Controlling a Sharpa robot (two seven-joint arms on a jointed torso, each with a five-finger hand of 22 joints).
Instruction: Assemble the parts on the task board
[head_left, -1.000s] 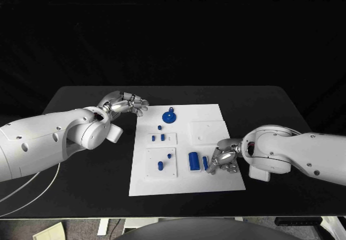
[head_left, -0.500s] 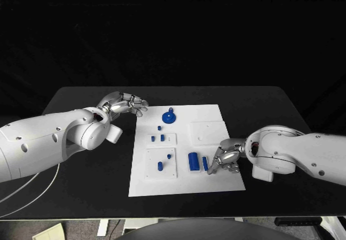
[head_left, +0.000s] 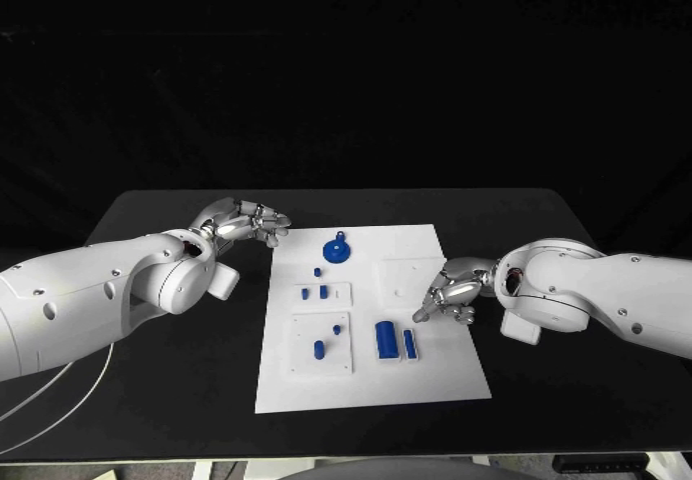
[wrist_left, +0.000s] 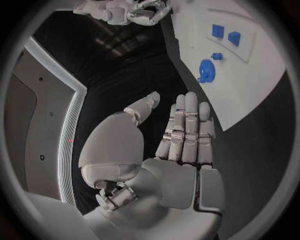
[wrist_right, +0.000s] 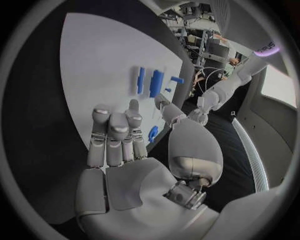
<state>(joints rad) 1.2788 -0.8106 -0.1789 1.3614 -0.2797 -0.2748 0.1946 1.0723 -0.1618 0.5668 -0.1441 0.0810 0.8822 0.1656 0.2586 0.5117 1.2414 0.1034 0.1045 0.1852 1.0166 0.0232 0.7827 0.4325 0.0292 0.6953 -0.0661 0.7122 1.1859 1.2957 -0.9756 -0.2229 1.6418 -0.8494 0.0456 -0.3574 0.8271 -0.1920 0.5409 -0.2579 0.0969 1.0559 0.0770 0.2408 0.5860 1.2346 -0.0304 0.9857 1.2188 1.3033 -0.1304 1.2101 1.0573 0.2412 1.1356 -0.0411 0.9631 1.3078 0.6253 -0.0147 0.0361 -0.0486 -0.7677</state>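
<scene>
Parts (head_left: 385, 339) lay just beneath the released right hand (head_left: 449, 300); it should descend squarely. Left hand (head_left: 245, 220) hung released, empty.

head camera looks down; wrist cameras close behind hands; all share task board (head_left: 368, 330).

There is one white board (head_left: 372, 320) on one black table (head_left: 144, 380). On the board I count eight small blue pieces (head_left: 387, 339). One (head_left: 338, 248) is round. Two robot hands are there, left hand (head_left: 242, 219) and right hand (head_left: 451, 296).
</scene>
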